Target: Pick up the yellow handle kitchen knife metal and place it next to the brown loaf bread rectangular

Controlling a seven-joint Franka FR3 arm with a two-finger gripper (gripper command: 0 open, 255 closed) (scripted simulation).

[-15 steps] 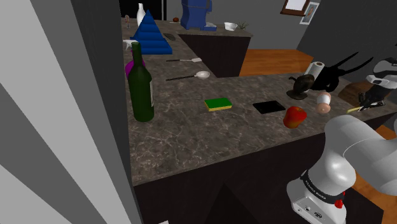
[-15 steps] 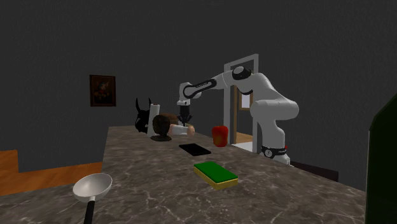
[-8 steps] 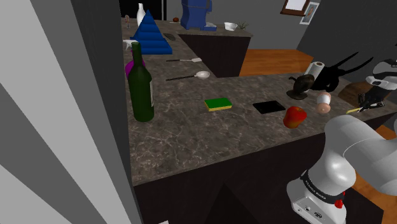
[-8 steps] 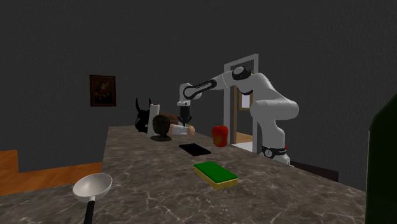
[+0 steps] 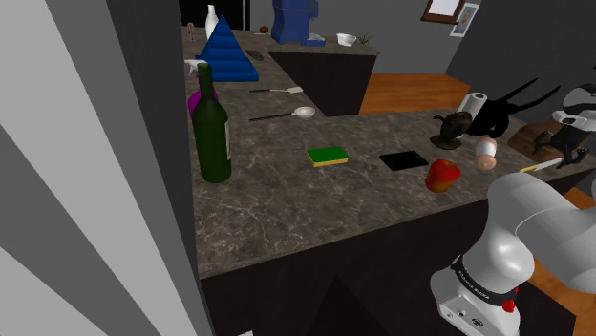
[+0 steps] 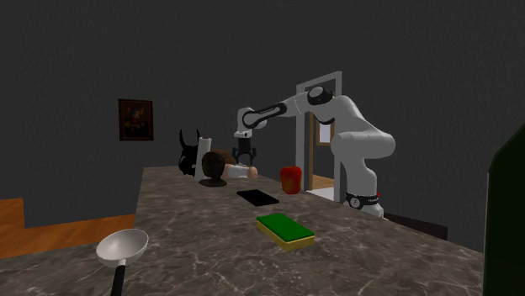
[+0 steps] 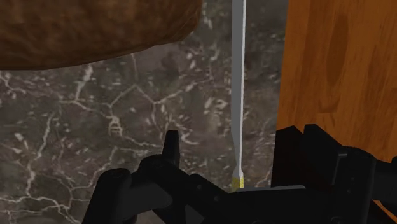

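Note:
A knife with a thin grey blade and a yellow handle lies flat on the dark marble counter, close to its edge. The brown loaf sits just beside the blade; it is also visible in the shoulder view. My gripper hangs just above the knife, open. The blade runs between the fingers without touching them. From the second exterior view, my gripper stands beside the loaf at the counter's far end.
A red apple, a pink-and-white cup, a dark figurine, a black flat slab and a green sponge stand on the counter. A wine bottle rises further off. Wooden floor lies beyond the counter edge.
The fingers have parted and let go of the knife, which now rests on the counter by the loaf. The hand has lifted slightly.

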